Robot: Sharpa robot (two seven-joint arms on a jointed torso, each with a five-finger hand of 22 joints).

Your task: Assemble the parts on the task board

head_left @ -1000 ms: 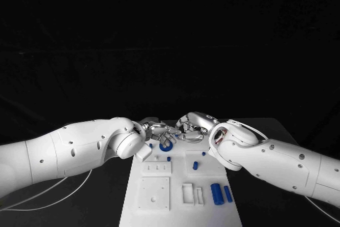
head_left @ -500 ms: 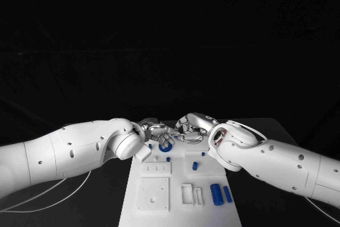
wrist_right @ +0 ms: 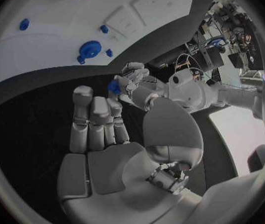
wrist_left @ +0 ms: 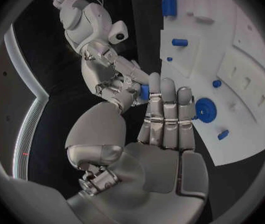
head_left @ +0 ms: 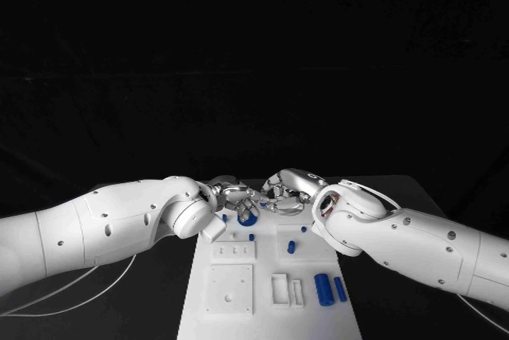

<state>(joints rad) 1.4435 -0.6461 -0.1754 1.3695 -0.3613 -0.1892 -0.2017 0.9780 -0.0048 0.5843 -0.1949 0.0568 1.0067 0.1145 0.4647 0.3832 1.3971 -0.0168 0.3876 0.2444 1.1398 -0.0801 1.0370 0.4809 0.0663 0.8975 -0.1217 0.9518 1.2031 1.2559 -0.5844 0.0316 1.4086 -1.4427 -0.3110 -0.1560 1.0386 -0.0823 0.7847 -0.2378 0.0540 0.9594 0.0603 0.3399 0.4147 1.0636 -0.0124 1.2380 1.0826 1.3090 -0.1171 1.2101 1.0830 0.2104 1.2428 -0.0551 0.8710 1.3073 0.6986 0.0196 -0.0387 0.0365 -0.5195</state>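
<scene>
The white task board runs down the middle of the table. Above its far end my left hand and right hand meet fingertip to fingertip. Between them is a small blue part, also visible as the small blue part; fingertips of both hands touch it. Just below the hands a blue gear lies on the board, also shown as the gear and the gear.
A short blue peg stands mid-board. Two blue cylinders lie side by side near the right edge. Small blue studs dot the upper board. White raised blocks occupy the near left. Black table surrounds the board.
Both hands stay together over the board's far end. The fingers have shifted only slightly around the small blue part.
</scene>
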